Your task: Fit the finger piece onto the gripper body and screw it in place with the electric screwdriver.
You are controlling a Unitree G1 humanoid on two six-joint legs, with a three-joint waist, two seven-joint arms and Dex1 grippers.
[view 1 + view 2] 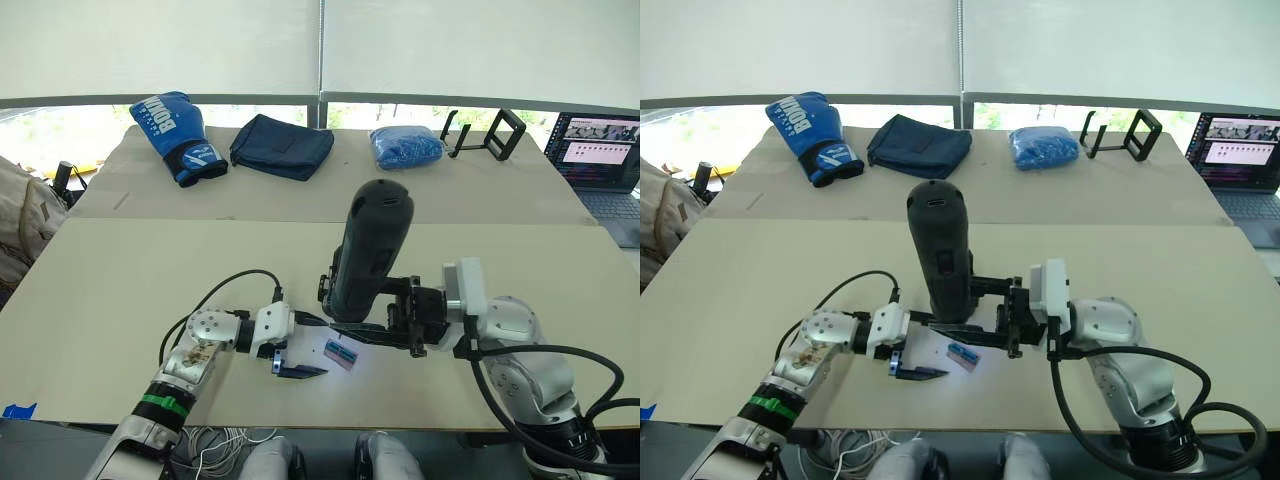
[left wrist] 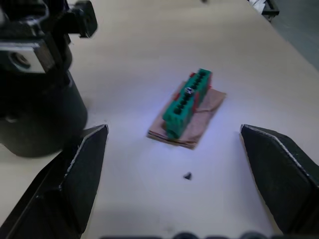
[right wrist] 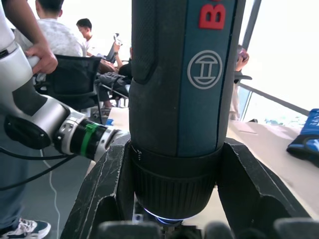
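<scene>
The electric screwdriver [image 1: 370,250], a thick black cylinder with a red mark, is held upright above the table, bit end down. My right gripper [image 1: 340,308] is shut on its lower collar [image 3: 177,179], one finger on each side. Just left of it my left gripper [image 1: 310,347] rests low over the table, open, its fingers [image 2: 79,174] spread wide. A small green block on brown card [image 2: 187,104] lies between them, and a tiny dark speck [image 2: 187,175] lies on the table nearer the wrist. Both grippers and their fingers are in view.
At the table's far side lie a blue boxing glove [image 1: 180,135], a folded dark blue cloth [image 1: 282,145], a blue bag [image 1: 406,146] and a black stand [image 1: 485,135]. A laptop [image 1: 600,150] sits far right. People [image 3: 50,35] sit behind my left arm.
</scene>
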